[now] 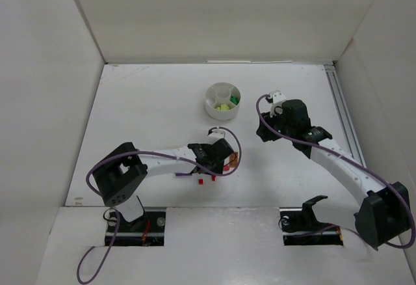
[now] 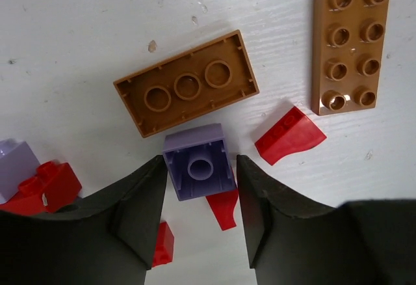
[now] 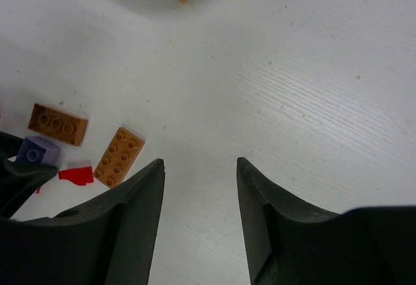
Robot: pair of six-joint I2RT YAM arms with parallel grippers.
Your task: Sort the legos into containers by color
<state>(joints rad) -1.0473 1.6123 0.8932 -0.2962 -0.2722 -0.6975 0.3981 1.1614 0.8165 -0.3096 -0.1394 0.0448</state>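
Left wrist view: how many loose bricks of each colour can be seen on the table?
Orange-brown bricks: 2
Purple bricks: 2
Red bricks: 4
Total: 8

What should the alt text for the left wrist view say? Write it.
The left claw brackets a purple lego lying underside up on the white table, its fingers close on either side. Two brown bricks lie beyond it, with small red pieces scattered around.
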